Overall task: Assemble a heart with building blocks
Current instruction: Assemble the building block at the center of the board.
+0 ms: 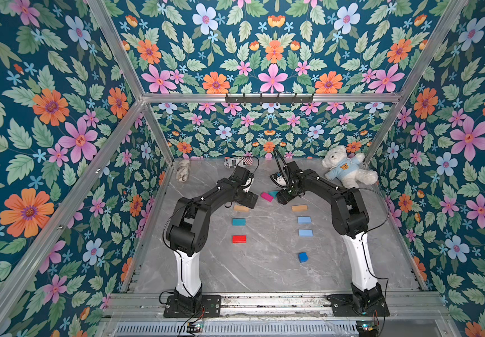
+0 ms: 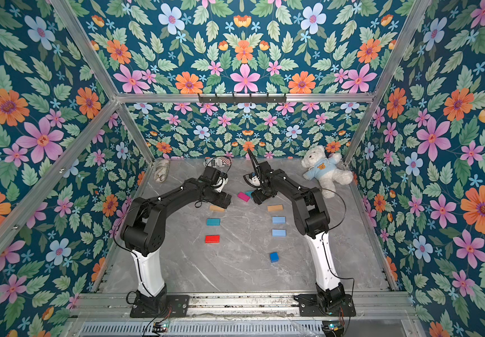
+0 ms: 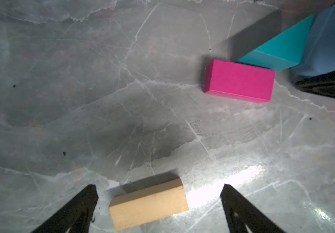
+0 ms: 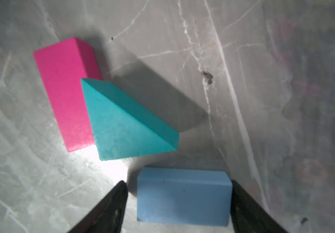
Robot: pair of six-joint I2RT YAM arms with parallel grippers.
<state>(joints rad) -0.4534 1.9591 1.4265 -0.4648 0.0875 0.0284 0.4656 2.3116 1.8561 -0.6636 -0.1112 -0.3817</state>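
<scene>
Here the right pincer (image 4: 178,182) stands open astride a light blue block (image 4: 182,197). One finger lies against the block's end and the other shows a thin gap. Just beyond the block lies the teal triangle (image 4: 126,125), close but apart. A pink block (image 4: 65,94) touches the triangle on its other side.

The left pincer (image 3: 158,187) is spread wide over a tan block (image 3: 148,205), which touches neither finger.

In both top views the right pincer's body hides the light blue block, which only the wrist view shows. The left pincer also covers one end of the tan block there.

Only the top views show the rest of the blocks, all lying apart on the grey table (image 1: 264,271). On the left are a teal block (image 1: 238,222) and a red block (image 1: 239,239). On the right are a second tan block (image 1: 299,208), two more light blue blocks (image 1: 304,220) (image 1: 305,232) and a dark blue cube (image 1: 302,257). A teddy bear (image 1: 344,169) lies in the far right corner, well apart.
</scene>
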